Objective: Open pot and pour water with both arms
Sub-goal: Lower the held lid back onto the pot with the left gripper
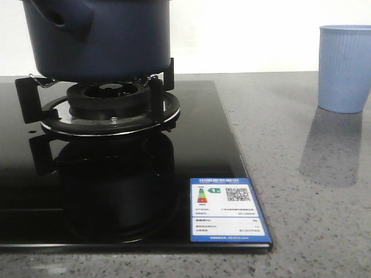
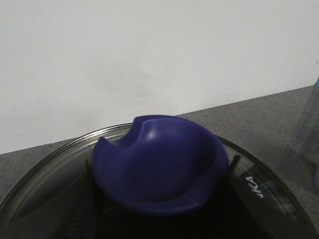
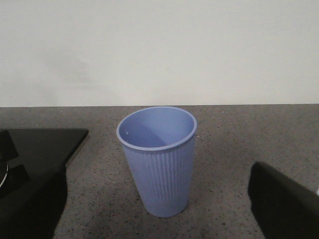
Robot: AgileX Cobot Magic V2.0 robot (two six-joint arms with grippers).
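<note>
The pot (image 1: 101, 40) sits on the burner stand (image 1: 110, 107) of the black cooktop (image 1: 116, 191) toward the table's (image 1: 307, 220) left side, its top cut off by the front view, so its contents are hidden under a glass lid (image 2: 259, 184) with a blurred blue knob (image 2: 159, 167). The pale blue cup (image 3: 158, 159) stands upright and empty toward the far right edge. Left jaws show as dark blurs on both sides of the knob; the right gripper (image 3: 159, 209) shows only two dark fingers (image 3: 281, 204) spread wide, holding nothing.
</note>
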